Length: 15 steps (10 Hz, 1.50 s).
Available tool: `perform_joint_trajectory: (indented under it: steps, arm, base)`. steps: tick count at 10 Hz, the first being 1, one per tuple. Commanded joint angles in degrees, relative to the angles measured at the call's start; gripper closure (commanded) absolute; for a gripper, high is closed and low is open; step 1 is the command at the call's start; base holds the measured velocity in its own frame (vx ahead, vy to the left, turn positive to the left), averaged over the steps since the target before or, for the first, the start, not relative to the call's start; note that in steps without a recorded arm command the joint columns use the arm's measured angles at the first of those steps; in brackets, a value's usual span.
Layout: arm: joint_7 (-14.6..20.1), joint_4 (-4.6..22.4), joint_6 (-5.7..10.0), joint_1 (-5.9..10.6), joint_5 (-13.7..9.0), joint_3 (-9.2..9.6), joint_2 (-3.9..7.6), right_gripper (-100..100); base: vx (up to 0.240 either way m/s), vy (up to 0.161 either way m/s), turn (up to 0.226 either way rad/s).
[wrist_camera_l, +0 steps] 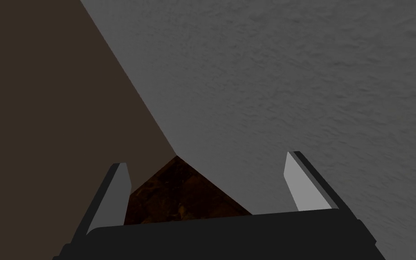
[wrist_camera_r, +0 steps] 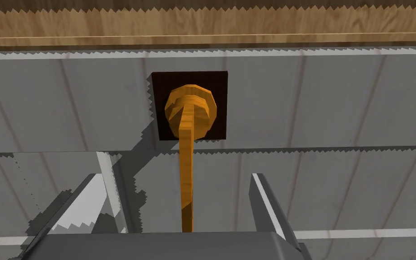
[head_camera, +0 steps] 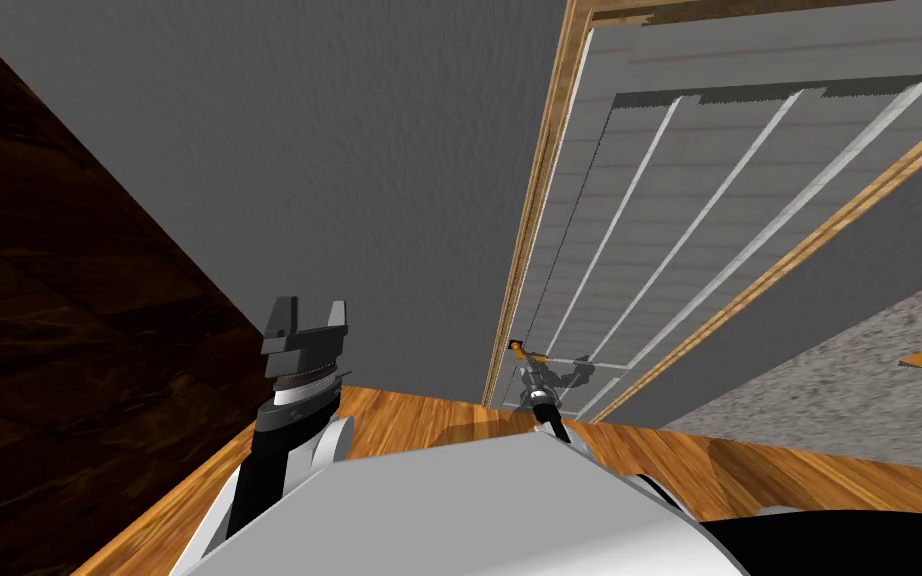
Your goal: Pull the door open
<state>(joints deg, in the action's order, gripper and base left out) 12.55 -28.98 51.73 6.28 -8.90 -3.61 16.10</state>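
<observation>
Between the fingers of my right pincer [wrist_camera_r: 180,168] runs the handle [wrist_camera_r: 188,149], an orange lever that comes off a round boss on a dark square plate [wrist_camera_r: 218,81] and points back toward my palm. The plate sits on the grey panelled door [wrist_camera_r: 338,104], close to the edge that meets the wooden frame [wrist_camera_r: 202,22]. That puts the handle on the latch side, where a pull should swing the door most easily.

The pincer is wide open and has hold of nothing. One finger stands on each side of the lever with a gap both ways, lined up so that closing would pinch the bar across its thin sides. I judge the step in hand to be the grasp, with the pull not yet begun; the door looks seated in its frame.

From the head view, the arm reaches forward above the wooden floor [head_camera: 429,420] to the door. My left pincer [head_camera: 310,305] is raised beside the grey wall [head_camera: 349,150], fingers apart and empty, clear of the door's likely sweep.
</observation>
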Motion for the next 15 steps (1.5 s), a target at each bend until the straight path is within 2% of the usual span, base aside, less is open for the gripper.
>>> perform_joint_trajectory:
  steps: [1,2,3,4,5,6,11,15]
  arm:
    - [0.4,-2.3,-0.65,-1.51,-0.2,-0.32,0.48,-100]
    - [0.4,-2.3,-0.65,-1.51,-0.2,-0.32,0.48,-100]
    - [1.5,-1.8,0.09,-2.25,-0.7,-0.85,1.76,-100]
    - [1.8,-1.7,0.25,-2.41,-0.8,-0.96,2.04,-100]
    - [1.3,-3.0,-0.64,-2.74,-0.7,-0.86,1.73,-100]
    - [1.3,-3.0,-0.64,-2.74,-0.7,-0.86,1.73,100]
    - [1.3,-3.0,-0.64,-2.74,-0.7,-0.86,1.73,100]
    - [3.6,-3.5,0.87,-4.35,0.4,0.98,3.05,100]
  base:
    - [0.126,-0.009,0.072]
    - [0.057,-0.012,-0.014]
    - [0.138,-0.022,0.109]
    - [0.184,-0.025,0.116]
    - [0.072,-0.012,0.019]
    - [-0.013,0.001,-0.015]
    - [-0.013,0.001,0.000]
    - [-0.159,-0.024,0.090]
